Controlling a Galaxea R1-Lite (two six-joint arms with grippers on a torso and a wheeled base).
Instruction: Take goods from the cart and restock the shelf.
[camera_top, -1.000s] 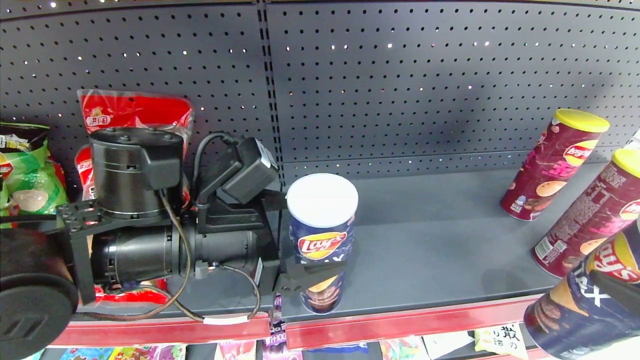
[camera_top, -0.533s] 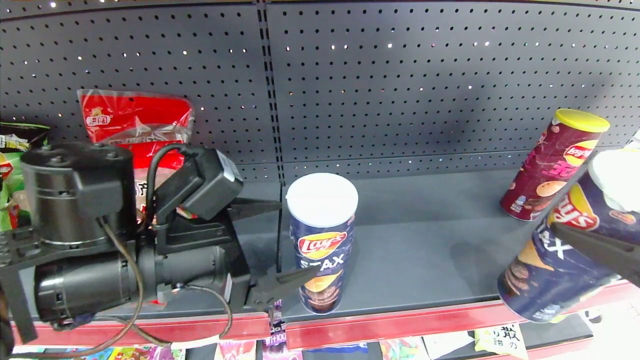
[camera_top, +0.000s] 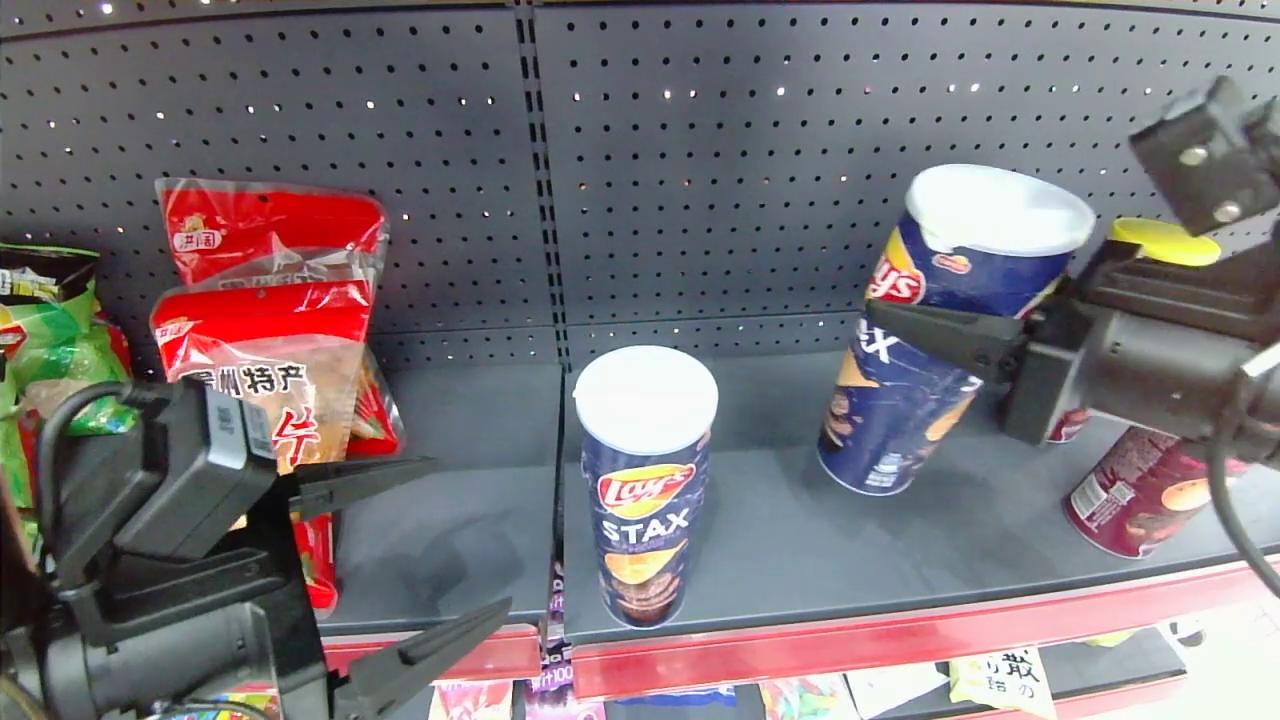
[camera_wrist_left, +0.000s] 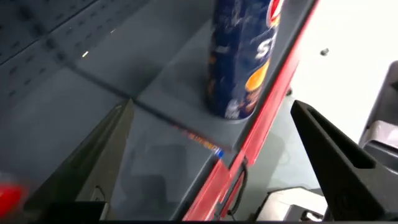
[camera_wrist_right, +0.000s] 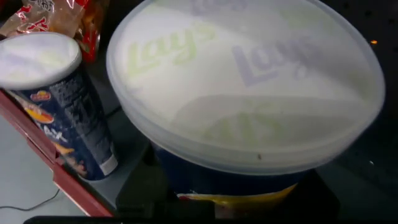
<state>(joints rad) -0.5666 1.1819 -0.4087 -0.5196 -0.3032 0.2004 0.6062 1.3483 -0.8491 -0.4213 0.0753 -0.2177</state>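
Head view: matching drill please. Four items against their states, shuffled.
Items
1. centre can
2. right-hand can
3. left gripper
4. rear red bag

States
A. open, empty
B. leaning on the back panel
C. upright at the shelf front
D. tilted, clamped by the right gripper

Pairs: 1-C, 2-D, 3-A, 4-B

a shop: pegboard-backed shelf (camera_top: 800, 540) with red price rail (camera_top: 850, 645), crisp tubes (camera_top: 645, 500) and snack bags (camera_top: 265, 330)

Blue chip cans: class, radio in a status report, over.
Left gripper open, empty, beside standing blue can. Right gripper shut on second blue can, tilted over shelf. Maroon cans close on the right.
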